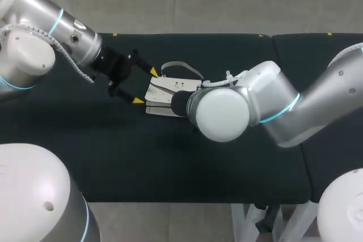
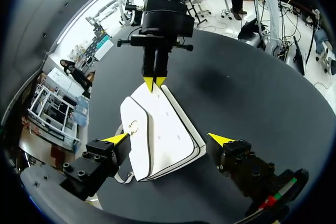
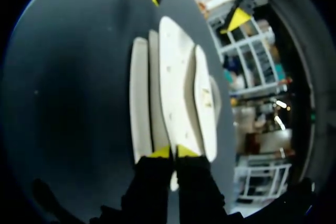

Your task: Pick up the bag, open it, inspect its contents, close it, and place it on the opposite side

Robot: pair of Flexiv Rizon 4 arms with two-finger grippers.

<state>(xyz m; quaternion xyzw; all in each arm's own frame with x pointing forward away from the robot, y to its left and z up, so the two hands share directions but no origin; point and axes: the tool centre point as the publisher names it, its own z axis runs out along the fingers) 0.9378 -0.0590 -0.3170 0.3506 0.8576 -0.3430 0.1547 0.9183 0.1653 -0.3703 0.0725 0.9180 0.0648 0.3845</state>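
Bag [image 2: 163, 135] held at one end: the right end effector [image 2: 154, 82] has its fingers nearly together, nipping a thin edge. I'd say the left end effector [image 2: 168, 140], wide open and holding nothing, should close squarely before either arm lifts. It straddles the bag's other end, one finger on each side. The bag lies flat on the table [image 1: 113, 157].

a flat white rectangular bag [image 1: 163, 92] lies on the dark table [image 1: 113, 157], just left of the frame's middle. its flap faces up, with a small metal clasp [image 1: 180, 85], and a grey strap [image 1: 182, 67] loops above it.
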